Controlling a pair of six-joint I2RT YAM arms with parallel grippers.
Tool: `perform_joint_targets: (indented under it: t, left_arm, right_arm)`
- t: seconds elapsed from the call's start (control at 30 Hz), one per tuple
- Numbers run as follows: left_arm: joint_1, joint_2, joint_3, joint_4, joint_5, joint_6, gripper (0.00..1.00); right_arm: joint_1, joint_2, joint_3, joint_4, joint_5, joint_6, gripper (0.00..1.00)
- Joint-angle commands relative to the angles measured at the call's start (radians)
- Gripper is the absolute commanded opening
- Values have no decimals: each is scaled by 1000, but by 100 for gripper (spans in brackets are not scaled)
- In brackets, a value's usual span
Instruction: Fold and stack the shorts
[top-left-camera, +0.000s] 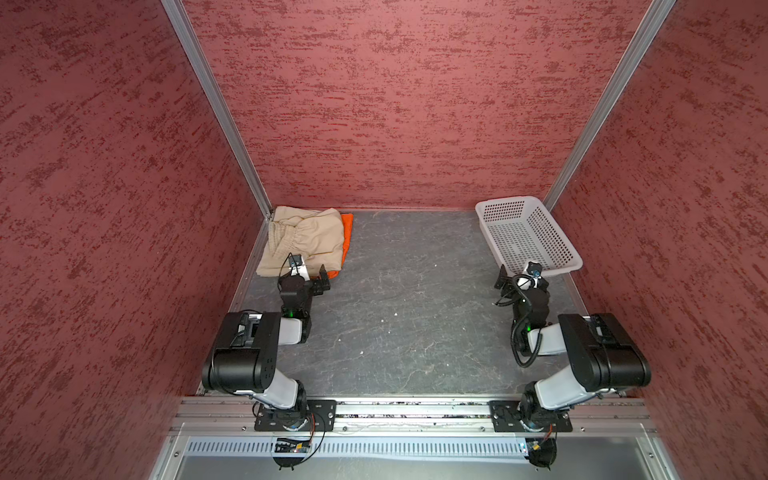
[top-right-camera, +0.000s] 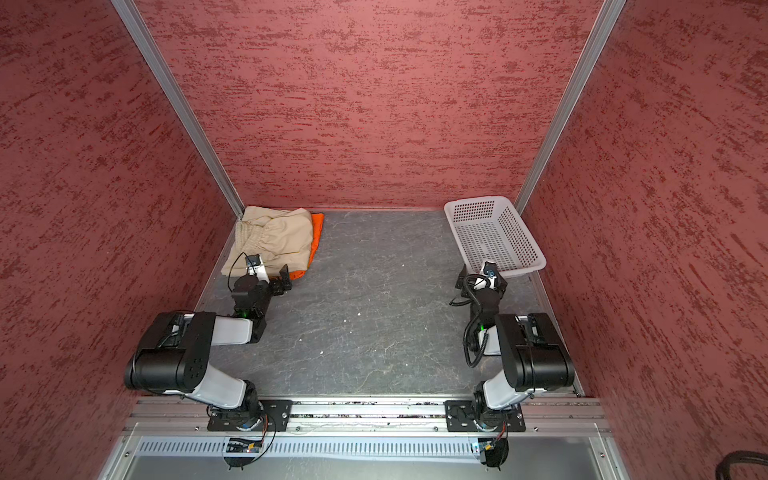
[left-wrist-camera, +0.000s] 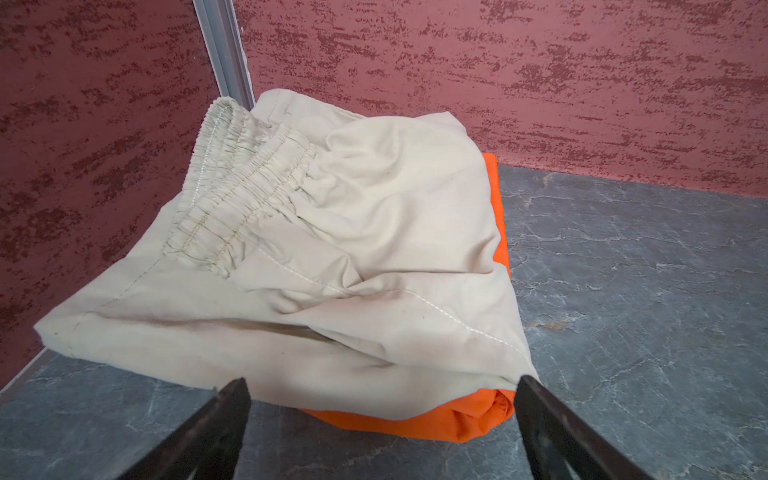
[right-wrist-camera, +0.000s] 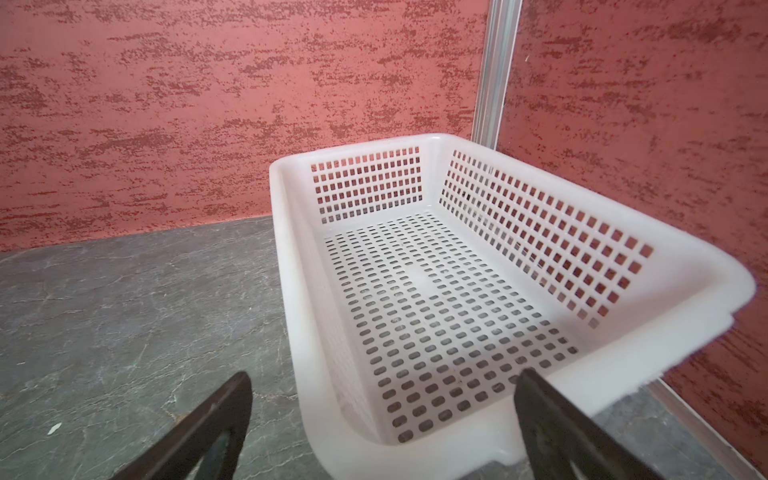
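Far left corner of table (top-left-camera: 407, 299): beige shorts (top-left-camera: 303, 239), folded into a rough rectangle, gathered waistband (left-wrist-camera: 245, 187) on top and bunched toward the left, lying over orange shorts (top-left-camera: 348, 228). Orange pair mostly covered, with only a strip along the right side and a rolled corner at near right showing in both top views and in the left wrist view. Judged: both pairs folded and stacked, so main work apparently complete. Beige layer rumpled, creased across the middle and sitting offset to the left of the orange one, edges not flush. Possibly left to do: smoothing or squaring up the stack, otherwise only pulling the arms back. Just at the near edge of the stack: left gripper (top-left-camera: 311, 276), jaws spread wide, nothing between them. Fingertips either side of the stack's near edge in the left wrist view, contact with the cloth not resolvable. Centre of table: no further garments visible. Near right: right gripper (top-left-camera: 519, 277), jaws equally wide, nothing held, poised at the near end of white basket (top-left-camera: 490, 205). Far right corner: that basket, perforated, nothing inside in the right wrist view. Judged to have no further part in the task. No drawstring or logo visible on the orange pair from these views.
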Motion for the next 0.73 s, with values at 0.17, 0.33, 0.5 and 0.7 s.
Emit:
perform_joint_targets:
  t: [0.17, 0.33, 0.5, 0.7]
  left_arm:
    - [-1, 3, 10, 27, 4, -1, 99]
    - [0, 2, 10, 27, 6, -1, 100]
    - [2, 3, 15, 21, 13, -3, 99]
    - [-10, 3, 14, 21, 3, 8, 100]
  right_arm:
    - [-5, 4, 18, -7, 29, 10, 99]
    - [-4, 4, 18, -8, 30, 10, 99]
    - [-4, 4, 18, -9, 30, 11, 99]
    - [-4, 4, 21, -11, 29, 10, 99]
